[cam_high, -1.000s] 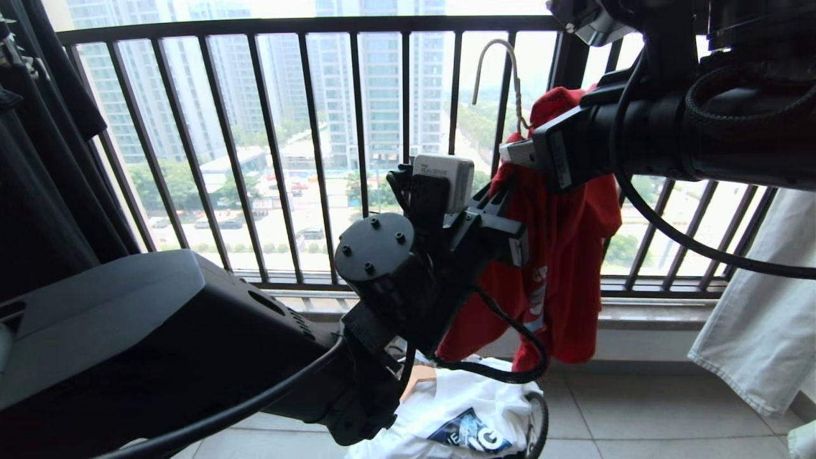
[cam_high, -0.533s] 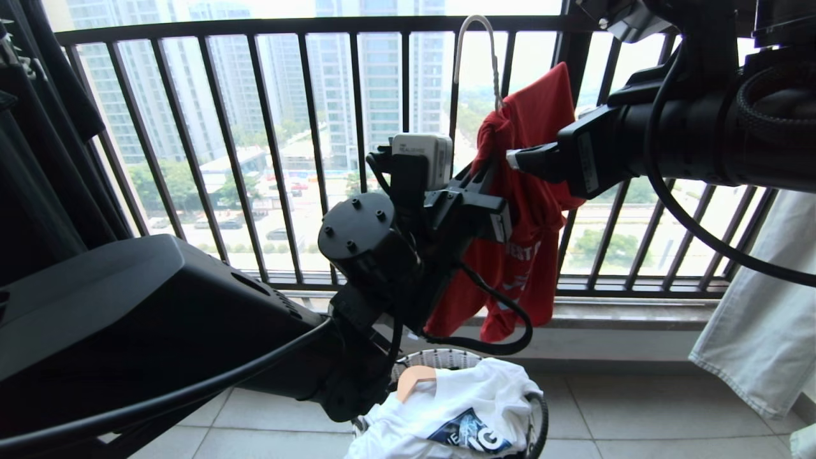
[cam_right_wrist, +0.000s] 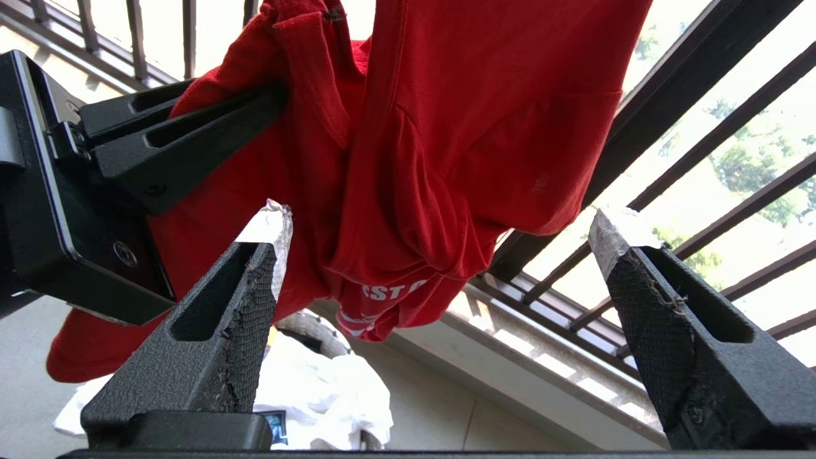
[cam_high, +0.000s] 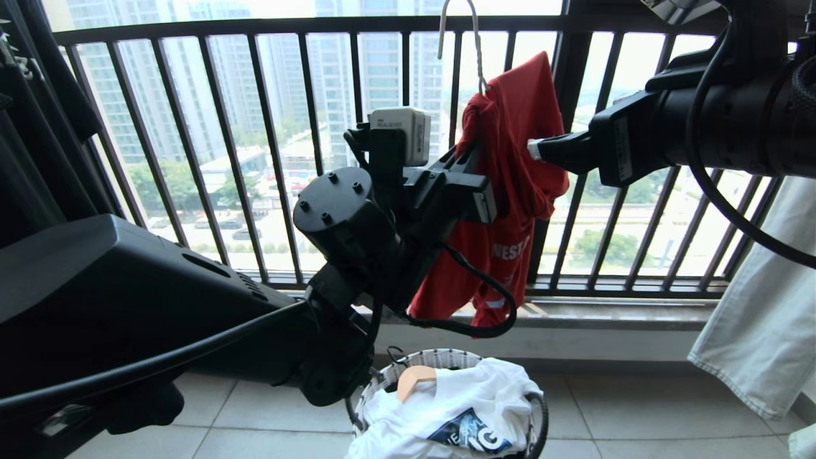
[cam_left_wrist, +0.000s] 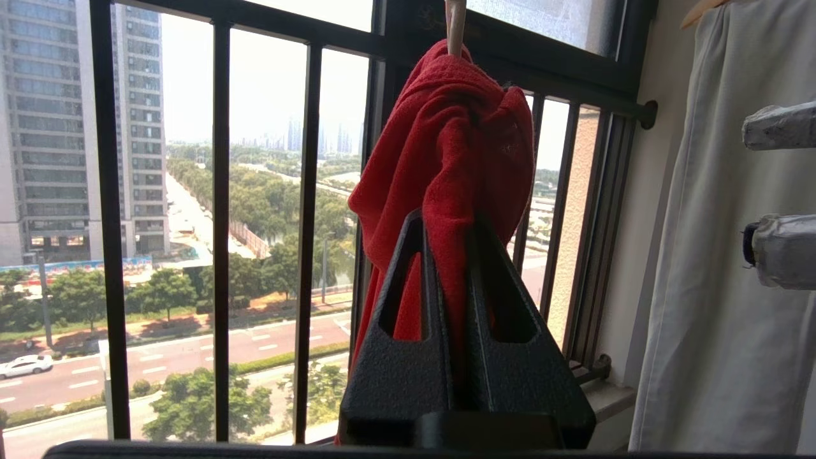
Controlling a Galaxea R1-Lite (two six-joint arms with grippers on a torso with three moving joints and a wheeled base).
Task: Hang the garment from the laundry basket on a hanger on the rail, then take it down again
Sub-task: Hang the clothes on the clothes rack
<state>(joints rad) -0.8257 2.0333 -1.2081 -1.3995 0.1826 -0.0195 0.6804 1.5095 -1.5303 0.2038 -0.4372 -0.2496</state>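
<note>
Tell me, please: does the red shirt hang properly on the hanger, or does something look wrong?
It looks wrong. The red T-shirt is bunched in a clump under the white wire hanger, not spread out. The left claw pinches the folds; the right claw stands open beside it.

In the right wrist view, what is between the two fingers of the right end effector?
Only the hanging red shirt, not gripped: the right end effector stands open around its lower folds, in the right wrist view.
</note>
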